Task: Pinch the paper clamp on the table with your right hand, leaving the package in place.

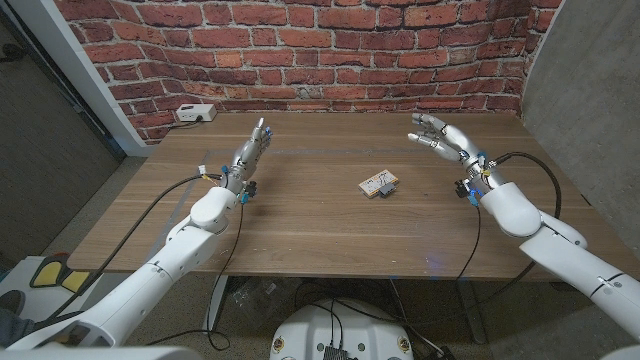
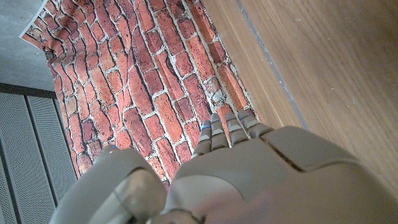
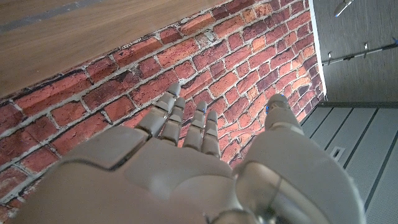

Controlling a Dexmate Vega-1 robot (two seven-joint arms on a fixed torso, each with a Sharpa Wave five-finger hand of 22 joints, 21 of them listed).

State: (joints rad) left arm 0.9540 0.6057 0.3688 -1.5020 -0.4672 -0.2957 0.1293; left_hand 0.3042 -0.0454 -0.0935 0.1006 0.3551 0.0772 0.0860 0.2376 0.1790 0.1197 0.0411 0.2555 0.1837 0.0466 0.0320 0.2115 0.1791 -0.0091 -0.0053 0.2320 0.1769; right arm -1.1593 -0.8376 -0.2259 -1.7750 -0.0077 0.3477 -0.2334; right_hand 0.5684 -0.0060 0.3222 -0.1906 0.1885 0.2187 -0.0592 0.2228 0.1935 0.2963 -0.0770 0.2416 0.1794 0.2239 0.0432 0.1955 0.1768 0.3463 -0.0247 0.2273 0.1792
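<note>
Approach step, nothing grasped. Right hand (image 1: 440,137) raised, fingers spread, empty. Clamp on package (image 1: 379,184) lay on table (image 1: 300,230), well apart, toward robot's left of that hand (clamp itself too small to make out). Next: lower, pinch clamp only. Left hand (image 1: 250,155) empty, fingers straight.

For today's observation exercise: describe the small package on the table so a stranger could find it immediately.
On the wooden table before the brick wall, look near the middle, between both raised hands. The small package lies there alone, pale with dark markings.
</note>
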